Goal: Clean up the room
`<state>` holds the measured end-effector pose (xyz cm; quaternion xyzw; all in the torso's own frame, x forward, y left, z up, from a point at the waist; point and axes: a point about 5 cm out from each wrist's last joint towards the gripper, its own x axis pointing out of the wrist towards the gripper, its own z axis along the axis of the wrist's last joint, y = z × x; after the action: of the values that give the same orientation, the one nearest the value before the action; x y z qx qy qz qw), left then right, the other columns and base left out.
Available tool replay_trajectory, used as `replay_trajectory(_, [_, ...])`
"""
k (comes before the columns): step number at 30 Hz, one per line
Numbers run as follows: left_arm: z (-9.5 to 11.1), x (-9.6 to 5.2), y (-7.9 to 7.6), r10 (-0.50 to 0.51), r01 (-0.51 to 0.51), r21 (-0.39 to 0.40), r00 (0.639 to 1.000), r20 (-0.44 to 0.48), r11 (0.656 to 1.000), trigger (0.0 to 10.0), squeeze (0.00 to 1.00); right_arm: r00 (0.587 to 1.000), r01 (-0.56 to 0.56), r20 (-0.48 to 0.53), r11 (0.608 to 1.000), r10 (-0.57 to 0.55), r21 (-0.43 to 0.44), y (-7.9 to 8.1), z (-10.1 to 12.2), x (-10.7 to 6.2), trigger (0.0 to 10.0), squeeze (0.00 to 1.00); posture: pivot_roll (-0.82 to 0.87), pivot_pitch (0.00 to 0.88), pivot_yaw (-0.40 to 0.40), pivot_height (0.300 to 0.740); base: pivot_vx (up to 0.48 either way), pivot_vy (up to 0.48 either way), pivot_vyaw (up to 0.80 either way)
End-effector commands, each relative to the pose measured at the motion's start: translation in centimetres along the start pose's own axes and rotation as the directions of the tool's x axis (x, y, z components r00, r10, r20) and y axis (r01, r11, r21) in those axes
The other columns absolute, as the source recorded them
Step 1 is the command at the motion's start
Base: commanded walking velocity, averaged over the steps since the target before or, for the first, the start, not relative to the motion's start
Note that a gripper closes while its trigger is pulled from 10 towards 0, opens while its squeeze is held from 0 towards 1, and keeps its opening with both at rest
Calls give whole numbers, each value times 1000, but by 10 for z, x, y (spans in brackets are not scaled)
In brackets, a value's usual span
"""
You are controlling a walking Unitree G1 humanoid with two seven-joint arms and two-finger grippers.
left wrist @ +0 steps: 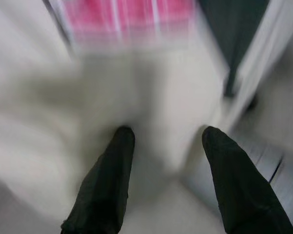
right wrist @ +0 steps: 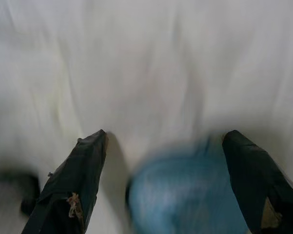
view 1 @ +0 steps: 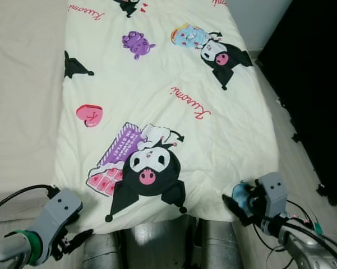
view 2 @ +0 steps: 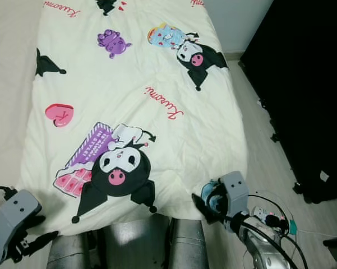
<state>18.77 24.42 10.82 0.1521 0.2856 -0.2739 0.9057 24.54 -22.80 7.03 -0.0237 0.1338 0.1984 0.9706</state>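
Both end effectors sit at the near hem of the cream cartoon-print fabric duvet covering the bed: your left end effector at lower left of the frame, fingers spread wide over the corner, your right end effector at lower right, fingers wide around a small blue object (gripping nothing, as far as you can tell). The duvet's long axis runs straight away from you, toward the frame's top, so each arm has its own corner.

silver arms, grey wrists, black-fingered left pincer
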Motion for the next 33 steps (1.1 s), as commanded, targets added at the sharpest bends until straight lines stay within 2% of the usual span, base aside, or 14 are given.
replay_trajectory(1, [16, -5, 1, -12, 13, -14, 996, 90, 1000, 10000, 0, 999, -1, 49, 1000, 1, 10, 1, 9, -1, 10000, 0, 12, 203, -7, 591, 0, 0, 0])
replay_trajectory(3, [69, -22, 19, 29, 5, -87, 923, 385, 996, 10000, 0, 968, -92, 238, 995, 79, 47, 11, 55, 4, 10000, 0, 21, 177, -15, 591, 0, 0, 0])
replay_trajectory(4, [69, -22, 19, 29, 5, -87, 923, 385, 996, 10000, 0, 968, -92, 238, 995, 79, 47, 11, 55, 4, 10000, 0, 21, 177, -15, 591, 0, 0, 0])
replay_trajectory(5, [101, -35, 29, 87, -18, -125, 818, 569, 992, 10000, 0, 920, -198, 353, 979, 168, 51, 23, 86, 6, 10000, 0, 21, 160, -23, 591, 0, 0, 0])
replay_trajectory(6, [101, -35, 29, 87, -18, -125, 818, 569, 992, 10000, 0, 920, -198, 353, 979, 168, 51, 23, 86, 6, 10000, 0, 21, 160, -23, 591, 0, 0, 0])
replay_trajectory(9, [122, -37, 24, 93, -25, -112, 746, 659, 993, 10000, 0, 886, -256, 405, 966, 227, 20, 29, 103, 8, 10000, 0, 22, 136, -40, 591, 0, 0, 0])
replay_trajectory(13, [134, -24, 12, 129, -87, -96, 725, 677, 992, 10000, 0, 869, -253, 441, 967, 224, 6, 31, 114, 12, 10000, 0, 15, 117, -48, 591, 0, 0, 0])
replay_trajectory(15, [131, 7, 9, 283, -286, -98, 729, 624, 953, 10000, 0, 866, -190, 478, 981, 150, 36, 31, 115, 20, 10000, 0, 15, 80, -48, 591, 0, 0, 0])
replay_trajectory(16, [131, 7, 9, 283, -286, -98, 729, 624, 953, 10000, 0, 866, -190, 478, 981, 150, 36, 31, 115, 20, 10000, 0, 15, 80, -48, 591, 0, 0, 0])
replay_trajectory(17, [122, 32, 14, 426, -414, -160, 704, 568, 896, 10000, 0, 860, -108, 510, 987, 34, 117, 24, 113, 27, 10000, 0, 7, 46, -40, 591, 0, 0, 0])
replay_trajectory(18, [122, 32, 14, 426, -414, -160, 704, 568, 896, 10000, 0, 860, -108, 510, 987, 34, 117, 24, 113, 27, 10000, 0, 7, 46, -40, 591, 0, 0, 0])
replay_trajectory(21, [116, 58, 25, 625, -513, -356, 621, 473, 781, 10000, 0, 847, 26, 516, 980, -126, 197, 14, 108, 36, 10000, 0, -13, 22, -38, 605, 0, 0, 0])
replay_trajectory(25, [128, 63, 22, 632, -515, -367, 602, 488, 775, 10000, 0, 850, 36, 510, 979, -135, 199, 13, 107, 37, 10000, 0, -13, 9, -40, 615, 0, 0, 0])
replay_trajectory(33, [144, 70, 9, 569, -455, -343, 618, 543, 822, 10000, 0, 857, 22, 504, 985, -107, 171, 13, 106, 39, 10000, 0, -23, 0, -41, 640, 0, 0, 0])
